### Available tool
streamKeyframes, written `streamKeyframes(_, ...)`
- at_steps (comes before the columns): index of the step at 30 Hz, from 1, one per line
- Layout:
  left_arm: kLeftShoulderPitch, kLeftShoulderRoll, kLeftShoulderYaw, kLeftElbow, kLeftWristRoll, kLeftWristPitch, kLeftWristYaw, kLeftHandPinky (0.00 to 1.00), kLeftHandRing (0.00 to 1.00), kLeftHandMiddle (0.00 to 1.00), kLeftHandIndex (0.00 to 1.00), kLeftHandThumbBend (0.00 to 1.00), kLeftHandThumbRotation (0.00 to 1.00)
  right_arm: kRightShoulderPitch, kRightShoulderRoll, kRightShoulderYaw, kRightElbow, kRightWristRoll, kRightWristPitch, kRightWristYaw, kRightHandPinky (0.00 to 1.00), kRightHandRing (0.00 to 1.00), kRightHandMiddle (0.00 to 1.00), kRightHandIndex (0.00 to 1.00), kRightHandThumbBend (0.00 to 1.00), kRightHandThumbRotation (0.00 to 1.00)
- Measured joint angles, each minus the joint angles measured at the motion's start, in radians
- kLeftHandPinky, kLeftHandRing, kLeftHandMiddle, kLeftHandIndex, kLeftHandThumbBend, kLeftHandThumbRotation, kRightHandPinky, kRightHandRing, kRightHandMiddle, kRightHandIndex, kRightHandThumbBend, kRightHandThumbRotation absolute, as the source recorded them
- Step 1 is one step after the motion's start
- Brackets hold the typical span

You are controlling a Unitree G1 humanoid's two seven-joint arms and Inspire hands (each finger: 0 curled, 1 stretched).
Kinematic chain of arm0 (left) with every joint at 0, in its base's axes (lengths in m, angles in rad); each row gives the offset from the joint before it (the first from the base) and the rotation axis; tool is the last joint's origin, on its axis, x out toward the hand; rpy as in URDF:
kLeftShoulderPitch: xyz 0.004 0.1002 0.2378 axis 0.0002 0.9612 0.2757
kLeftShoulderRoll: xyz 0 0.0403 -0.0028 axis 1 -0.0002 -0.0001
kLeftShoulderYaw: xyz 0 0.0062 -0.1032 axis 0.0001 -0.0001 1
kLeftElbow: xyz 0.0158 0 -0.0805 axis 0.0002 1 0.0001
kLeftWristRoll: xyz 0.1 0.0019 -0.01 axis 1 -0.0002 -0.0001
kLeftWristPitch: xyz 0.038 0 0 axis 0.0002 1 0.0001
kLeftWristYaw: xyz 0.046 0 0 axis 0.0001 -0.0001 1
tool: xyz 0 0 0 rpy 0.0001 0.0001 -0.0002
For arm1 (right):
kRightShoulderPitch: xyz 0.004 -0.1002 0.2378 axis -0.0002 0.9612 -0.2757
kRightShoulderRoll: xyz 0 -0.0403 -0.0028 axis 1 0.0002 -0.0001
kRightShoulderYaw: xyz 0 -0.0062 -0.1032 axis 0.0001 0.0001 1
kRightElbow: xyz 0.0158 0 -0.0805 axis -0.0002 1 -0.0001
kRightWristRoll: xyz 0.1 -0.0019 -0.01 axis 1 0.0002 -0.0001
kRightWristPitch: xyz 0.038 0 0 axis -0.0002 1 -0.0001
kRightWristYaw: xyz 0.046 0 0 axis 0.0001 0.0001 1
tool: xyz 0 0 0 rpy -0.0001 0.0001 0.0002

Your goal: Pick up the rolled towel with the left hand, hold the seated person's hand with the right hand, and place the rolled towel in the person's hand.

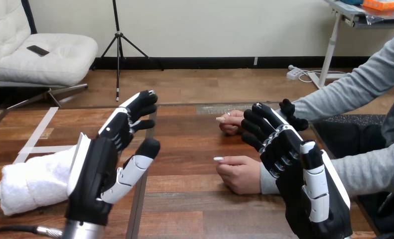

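A: Where is the rolled towel [33, 181] to be found?

B: It is seen lying on the counter [185, 199], just to the outer side of the left hand [110, 164] and partly hidden behind its palm. Whether the two touch cannot be told. That hand is held open, with relaxed fingers and nothing gripped.

A: How is the towel expected to handle?

B: It is judged light, soft and easily squeezed, neither fragile nor slippery. An end pinched alone could let the roll loosen. The middle is preferred, wrapped between fingers and thumb so that the layers are kept together.

A: And the right hand [294, 164]?

B: It is also held open, and nothing is enclosed. The person's nearer hand [242, 174] is rested on the counter just inward of its fingers. The person's farther hand [231, 122] is rested just inward of its fingertips. No grasp on either is seen.
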Motion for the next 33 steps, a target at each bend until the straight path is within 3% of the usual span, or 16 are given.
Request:
streamKeyframes(6,-0.028,0.036,0.017,0.047,0.042,0.000,0.026,0.73,0.82,0.86,0.84,0.77,0.71,0.000,0.000,0.000,0.000,0.000,0.000,0.000,0.92,0.92,0.90,0.90,0.58,1.00)
streamKeyframes(16,-0.073,0.085,0.043,0.119,0.112,0.000,0.069,0.81,0.88,0.90,0.87,0.79,0.70,0.000,0.000,0.000,0.000,0.000,0.000,-0.001,0.92,0.92,0.90,0.90,0.57,1.00)
streamKeyframes(33,-0.141,0.168,0.052,0.209,0.236,0.029,0.174,0.82,0.88,0.91,0.88,0.77,0.70,0.000,0.001,0.000,0.000,-0.003,0.000,-0.006,0.91,0.92,0.90,0.90,0.58,1.00)
